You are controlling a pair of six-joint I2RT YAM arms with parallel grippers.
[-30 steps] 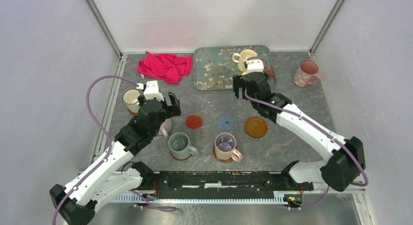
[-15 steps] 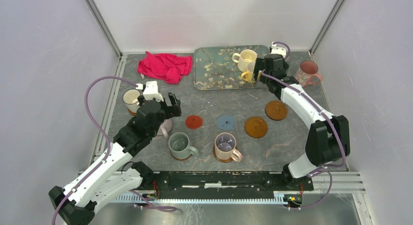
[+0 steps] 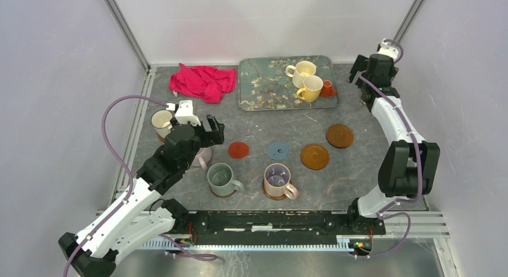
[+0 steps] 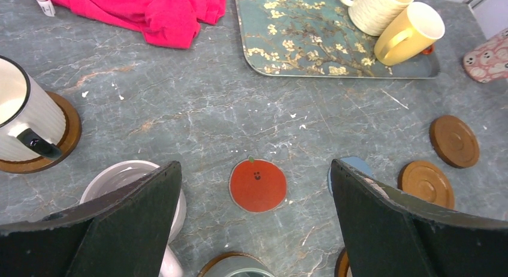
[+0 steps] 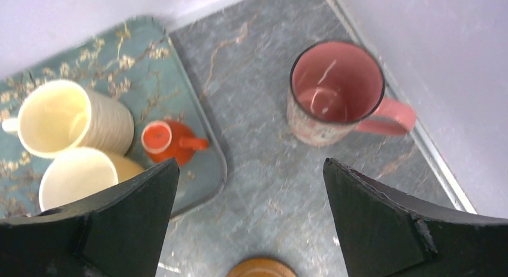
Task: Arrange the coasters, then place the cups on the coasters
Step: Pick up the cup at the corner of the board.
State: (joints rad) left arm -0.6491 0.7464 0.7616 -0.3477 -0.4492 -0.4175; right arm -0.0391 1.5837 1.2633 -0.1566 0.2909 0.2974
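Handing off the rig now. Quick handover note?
Open, empty: left gripper near the red coaster, right gripper by the pink floral mug.
Done: black-rimmed mug, grey-green mug and mauve mug on coasters. Under the left arm, pale mug: base hidden.
Bare: red coaster, blue coaster, amber coaster, dark brown coaster.
Left: cream mug, yellow mug, tiny orange cup on the tray, plus the pink floral mug.

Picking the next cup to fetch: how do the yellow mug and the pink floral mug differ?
The yellow mug sits on the teal tray; the pink floral mug stands on the bare table. The yellow mug is pressed beside the cream mug; the pink one stands alone. Yellow is plain, pink patterned with a dark rim. Both are upright, empty, off any coaster.
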